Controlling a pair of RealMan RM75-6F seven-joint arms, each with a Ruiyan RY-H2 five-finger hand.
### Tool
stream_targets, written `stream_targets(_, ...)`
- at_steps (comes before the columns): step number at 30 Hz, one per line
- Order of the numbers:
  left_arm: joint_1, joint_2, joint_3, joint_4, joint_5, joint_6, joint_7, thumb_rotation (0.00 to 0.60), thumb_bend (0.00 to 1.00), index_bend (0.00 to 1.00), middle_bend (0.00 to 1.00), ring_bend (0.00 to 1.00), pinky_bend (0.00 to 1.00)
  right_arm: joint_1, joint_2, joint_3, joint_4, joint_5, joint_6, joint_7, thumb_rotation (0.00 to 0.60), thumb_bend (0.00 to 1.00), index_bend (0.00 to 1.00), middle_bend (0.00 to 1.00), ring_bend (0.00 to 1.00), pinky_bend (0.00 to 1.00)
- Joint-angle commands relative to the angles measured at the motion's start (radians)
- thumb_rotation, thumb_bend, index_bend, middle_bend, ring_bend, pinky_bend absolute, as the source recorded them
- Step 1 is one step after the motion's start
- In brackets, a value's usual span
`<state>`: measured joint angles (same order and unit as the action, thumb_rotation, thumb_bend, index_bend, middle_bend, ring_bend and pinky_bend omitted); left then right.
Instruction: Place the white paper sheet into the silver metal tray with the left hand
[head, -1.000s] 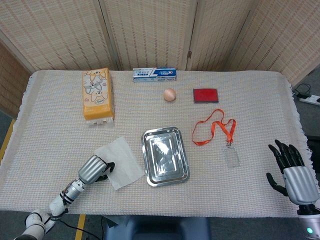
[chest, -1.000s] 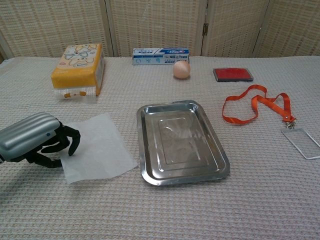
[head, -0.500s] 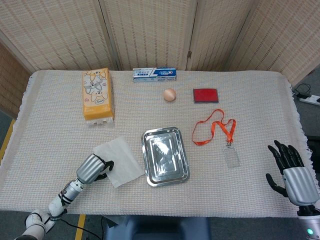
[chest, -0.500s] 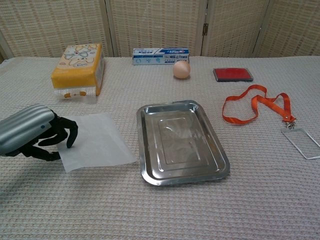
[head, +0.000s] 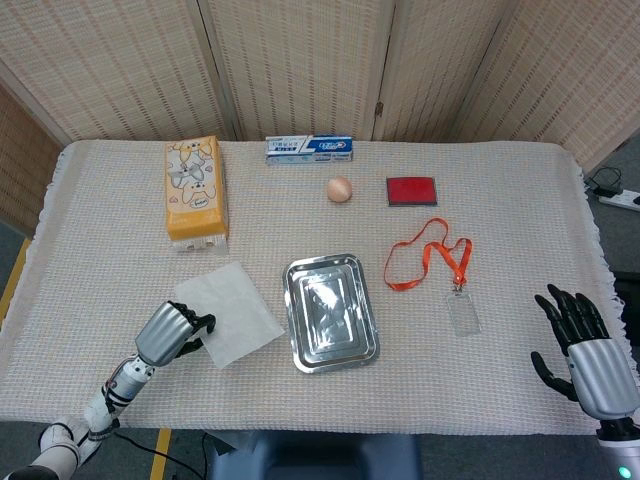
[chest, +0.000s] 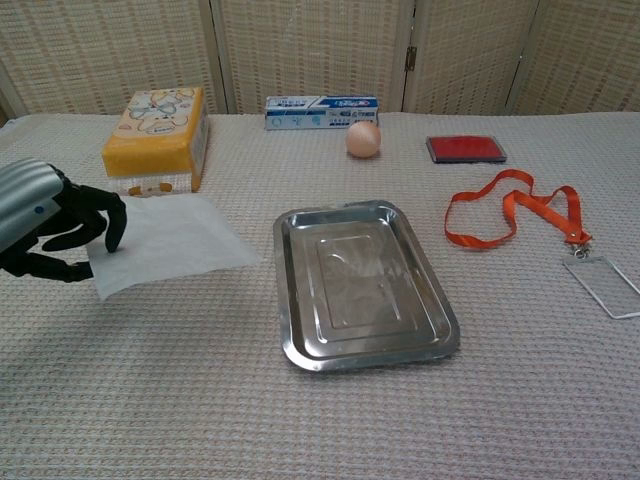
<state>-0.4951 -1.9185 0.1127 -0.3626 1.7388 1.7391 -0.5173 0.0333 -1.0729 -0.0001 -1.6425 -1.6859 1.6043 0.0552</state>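
The white paper sheet (head: 230, 312) (chest: 165, 240) hangs just above the cloth, left of the silver metal tray (head: 329, 311) (chest: 362, 283). My left hand (head: 172, 331) (chest: 50, 222) pinches the sheet's near left edge between its dark fingers and lifts it. The sheet's right corner reaches toward the tray's left rim without touching it. The tray holds nothing. My right hand (head: 585, 348) hovers above the table's near right edge with its fingers spread and nothing in it; the chest view does not show it.
A yellow tissue box (head: 194, 190) stands behind the sheet. A toothpaste box (head: 309, 148), an egg (head: 340, 189) and a red pad (head: 411, 190) lie along the back. An orange lanyard with a clear badge holder (head: 440, 268) lies right of the tray.
My left hand has risen, carrying the paper sheet off the cloth. The right hand has barely shifted.
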Motion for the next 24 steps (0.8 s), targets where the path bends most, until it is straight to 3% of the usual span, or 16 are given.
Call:
stream_targets(1, -0.013, 0.011, -0.001, -0.062, 0.012, 0.027, 0.020, 0.600, 0.58, 0.68, 1.00, 1.00, 1.00, -0.003, 0.005, -0.001, -0.005, -0.005, 0.008, 0.008, 0.600, 0.44, 0.00, 0.00, 0.00, 0.00)
stream_targets(10, -0.079, -0.022, 0.010, -0.160, 0.056, -0.023, 0.104, 0.600, 0.58, 0.68, 1.00, 1.00, 1.00, -0.028, 0.034, 0.012, -0.019, -0.009, 0.077, 0.083, 0.600, 0.44, 0.00, 0.00, 0.00, 0.00)
stream_targets(24, -0.212, -0.116, -0.016, -0.174, 0.070, -0.183, 0.221, 0.600, 0.58, 0.68, 1.00, 1.00, 1.00, -0.072, 0.105, 0.036, -0.020, 0.036, 0.152, 0.261, 0.600, 0.44, 0.00, 0.00, 0.00, 0.00)
